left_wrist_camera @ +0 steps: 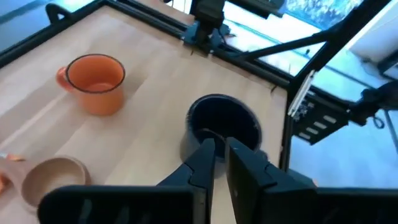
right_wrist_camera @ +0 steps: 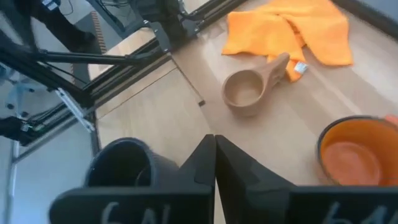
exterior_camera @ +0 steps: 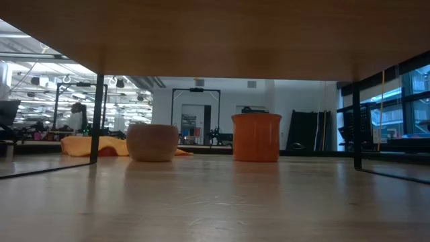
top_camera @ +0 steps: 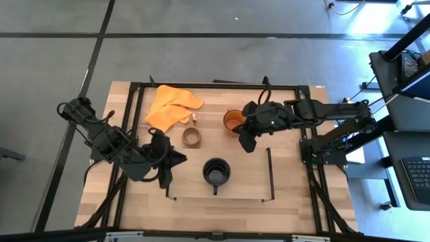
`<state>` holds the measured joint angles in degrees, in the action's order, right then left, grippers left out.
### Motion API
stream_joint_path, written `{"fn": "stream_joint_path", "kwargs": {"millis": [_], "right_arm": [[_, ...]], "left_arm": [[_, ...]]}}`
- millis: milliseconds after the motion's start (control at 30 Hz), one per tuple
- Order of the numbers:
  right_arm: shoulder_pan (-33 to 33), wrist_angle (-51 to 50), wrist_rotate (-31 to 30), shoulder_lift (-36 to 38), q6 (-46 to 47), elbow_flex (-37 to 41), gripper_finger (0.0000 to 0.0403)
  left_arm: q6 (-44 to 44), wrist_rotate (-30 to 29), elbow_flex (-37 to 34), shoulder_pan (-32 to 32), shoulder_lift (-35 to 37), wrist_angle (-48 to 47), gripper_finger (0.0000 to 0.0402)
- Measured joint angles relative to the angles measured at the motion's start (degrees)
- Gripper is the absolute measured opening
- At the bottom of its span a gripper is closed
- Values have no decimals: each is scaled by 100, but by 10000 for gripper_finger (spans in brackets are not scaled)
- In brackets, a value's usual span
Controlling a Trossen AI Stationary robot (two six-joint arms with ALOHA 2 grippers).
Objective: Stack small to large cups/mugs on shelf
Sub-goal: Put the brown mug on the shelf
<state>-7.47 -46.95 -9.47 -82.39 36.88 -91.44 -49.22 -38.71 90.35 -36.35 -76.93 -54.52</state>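
We logged the black mug (top_camera: 216, 172) on the shelf (top_camera: 248, 191); left gripper (top_camera: 166, 178) nearly closed, empty; right gripper (top_camera: 246, 142) closed, empty.

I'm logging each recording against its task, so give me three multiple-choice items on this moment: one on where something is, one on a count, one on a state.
1. Where does the black mug stand?
A. Inside the thin-framed shelf
B. On the orange cloth
C. In the right gripper's grasp

2. How many cups stand outside the shelf area?
A. None
B. One
C. Two

3. How are the right gripper's fingers?
A. Spread wide around the orange mug
B. Shut, holding nothing
C. Shut on the wooden cup

Answers: 1 A, the high view shows the black mug between the thin black frame lines. 2 C, the wooden cup and orange mug both sit behind the shelf, near the cloth. 3 B, the right wrist view shows its fingertips pressed together with nothing between them.
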Motion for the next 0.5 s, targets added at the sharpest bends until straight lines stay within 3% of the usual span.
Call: {"fn": "stream_joint_path", "kwargs": {"millis": [167, 300, 367, 500], "right_arm": [[26, -1, 0, 0, 101, 0, 9], [289, -72, 328, 0, 115, 0, 9], [528, -191, 606, 0, -107, 0, 9], [1136, -463, 1388, -2, -503, 2, 16]], "left_arm": [[438, 551, 0, 386, 189, -226, 30], [912, 1583, 0, 1490, 421, -1264, 30], [1779, 2246, 0, 2349, 459, -1726, 30], [4676, 3745, 0, 3962, 251, -1735, 30]]}}
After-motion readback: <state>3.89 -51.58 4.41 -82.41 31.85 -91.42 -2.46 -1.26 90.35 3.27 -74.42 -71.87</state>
